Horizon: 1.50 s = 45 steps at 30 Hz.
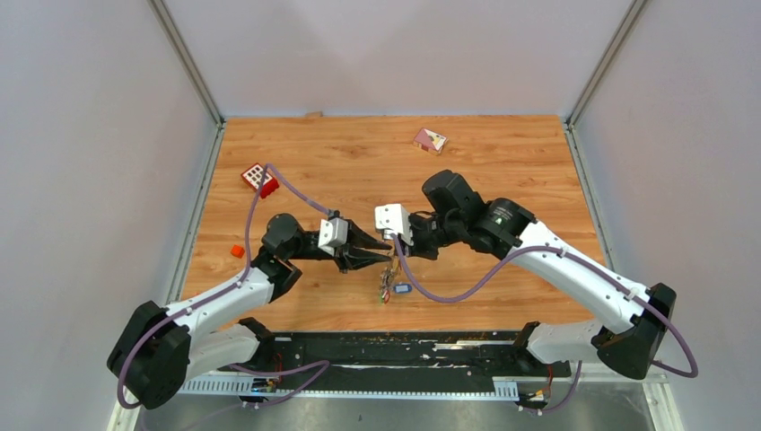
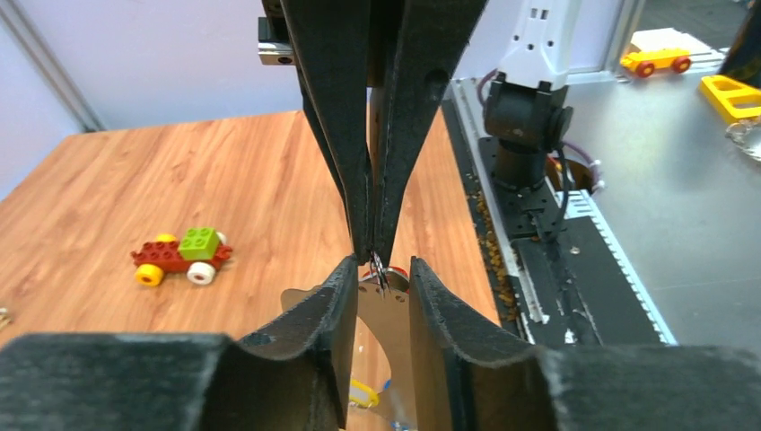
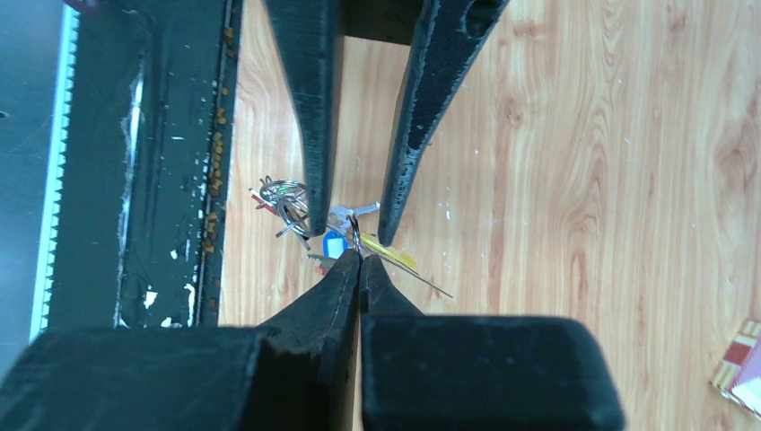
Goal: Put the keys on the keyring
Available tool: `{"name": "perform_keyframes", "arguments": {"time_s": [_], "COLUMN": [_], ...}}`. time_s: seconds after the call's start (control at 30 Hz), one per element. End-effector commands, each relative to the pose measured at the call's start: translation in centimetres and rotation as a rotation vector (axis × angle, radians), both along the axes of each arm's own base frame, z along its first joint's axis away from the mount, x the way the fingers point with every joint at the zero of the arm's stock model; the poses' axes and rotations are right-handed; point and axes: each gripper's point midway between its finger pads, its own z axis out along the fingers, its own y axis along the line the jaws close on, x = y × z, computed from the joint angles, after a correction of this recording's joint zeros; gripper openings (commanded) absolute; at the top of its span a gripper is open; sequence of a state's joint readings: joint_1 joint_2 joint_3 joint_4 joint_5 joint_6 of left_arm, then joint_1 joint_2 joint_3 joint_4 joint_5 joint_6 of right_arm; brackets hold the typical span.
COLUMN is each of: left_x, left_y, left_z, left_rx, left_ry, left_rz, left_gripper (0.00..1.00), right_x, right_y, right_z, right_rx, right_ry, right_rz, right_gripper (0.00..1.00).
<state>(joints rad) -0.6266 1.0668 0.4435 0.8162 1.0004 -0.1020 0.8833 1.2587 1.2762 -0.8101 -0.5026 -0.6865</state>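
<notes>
Where the two white-and-black arms meet, over the near middle of the pale wood-grain tabletop, both end effectors stand tip to tip. The left arm reaches in from the left and the right arm from the right.

Left end effector: black fingers parted, with a plain gap between them. It is clamped on nothing I can make out. A flat silvery metal piece shows in the gap in the left wrist view; whether it touches either finger is not clear.

Right end effector: fingers pressed together, tips pinching the thin silvery wire keyring.

Toy car of red and green bricks with yellow and white wheels: on the tabletop, well apart from the tips.

Red block with white squares: far left of the tabletop, well apart from both arms.

Bunch of small keys with blue, yellow, red and green plastic tags: right at the meeting tips.
- In the right wrist view the blue tag sits between the left fingertips, and the yellow tag is just beside the right end effector's tips.
- From above, the bunch trails from the tips toward the near edge.
- I cannot tell whether it rests on the wood or hangs.

Keyring: held at the mouth of the left end effector's gap, between the right end effector's two fingertips. The bunch is gathered around it.
</notes>
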Motion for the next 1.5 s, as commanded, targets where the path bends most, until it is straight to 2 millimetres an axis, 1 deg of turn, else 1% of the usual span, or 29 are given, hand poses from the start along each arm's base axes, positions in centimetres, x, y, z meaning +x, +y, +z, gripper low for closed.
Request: {"name": "perform_keyframes", "arguments": {"time_s": [0.0,0.07,0.13,0.33,0.47,0.63,0.77,0.83,0.93,1.0,1.03,1.2,1.27,1.33,1.47], "left_x": [1.9,2.1,2.1,2.6,2.8,2.8,2.6,2.6,2.5,2.4,2.4,2.0,1.6,1.0,0.3], "left_y": [-0.2,-0.2,-0.2,-0.4,-0.7,-0.9,-0.8,-0.8,-0.8,-0.9,-0.9,-0.7,-0.5,-0.4,-0.2], "left_z": [1.9,1.8,1.6,0.8,0.8,1.0,1.0,0.9,0.8,0.7,0.6,0.7,0.9,1.3,1.8], "left_rx": [0.001,0.005,0.012,0.043,0.039,0.038,0.037,0.037,0.043,0.046,0.05,0.035,0.014,-0.006,-0.037], "left_ry": [-0.048,-0.049,-0.05,-0.045,-0.028,-0.009,-0.009,-0.01,-0.012,-0.014,-0.013,-0.02,-0.032,-0.043,-0.061], "left_rz": [0.083,0.085,0.084,0.098,0.091,0.082,0.078,0.078,0.071,0.064,0.06,0.057,0.045,0.026,-0.001], "left_gripper": [0.39,0.42,0.43,0.41,0.39,0.29,0.27,0.24,0.14,0.03,0.0,0.0,0.0,0.0,0.0], "right_x": [1.6,1.8,1.9,1.9,1.9,2.0,2.0,2.0,1.9,2.0,1.9,2.1,2.2,2.2,1.3], "right_y": [-0.3,-0.4,-0.3,0.2,0.6,0.7,0.8,0.8,0.8,0.8,0.8,0.7,0.4,0.1,-0.6], "right_z": [1.1,1.0,1.0,1.4,1.5,1.4,1.2,1.1,1.1,1.2,1.2,1.3,1.2,1.1,0.8], "right_rx": [-0.062,-0.087,-0.099,-0.098,-0.101,-0.106,-0.11,-0.111,-0.105,-0.103,-0.103,-0.091,-0.088,-0.074,-0.029], "right_ry": [-0.068,-0.068,-0.064,-0.059,-0.058,-0.056,-0.056,-0.056,-0.056,-0.057,-0.057,-0.071,-0.077,-0.081,-0.049], "right_rz": [-0.058,-0.072,-0.083,-0.081,-0.081,-0.081,-0.081,-0.08,-0.08,-0.081,-0.081,-0.092,-0.103,-0.099,-0.064], "right_gripper": [0.0,0.0,0.0,0.0,0.0,0.0,0.0,0.0,0.0,0.0,0.0,0.01,0.07,0.17,0.34]}}
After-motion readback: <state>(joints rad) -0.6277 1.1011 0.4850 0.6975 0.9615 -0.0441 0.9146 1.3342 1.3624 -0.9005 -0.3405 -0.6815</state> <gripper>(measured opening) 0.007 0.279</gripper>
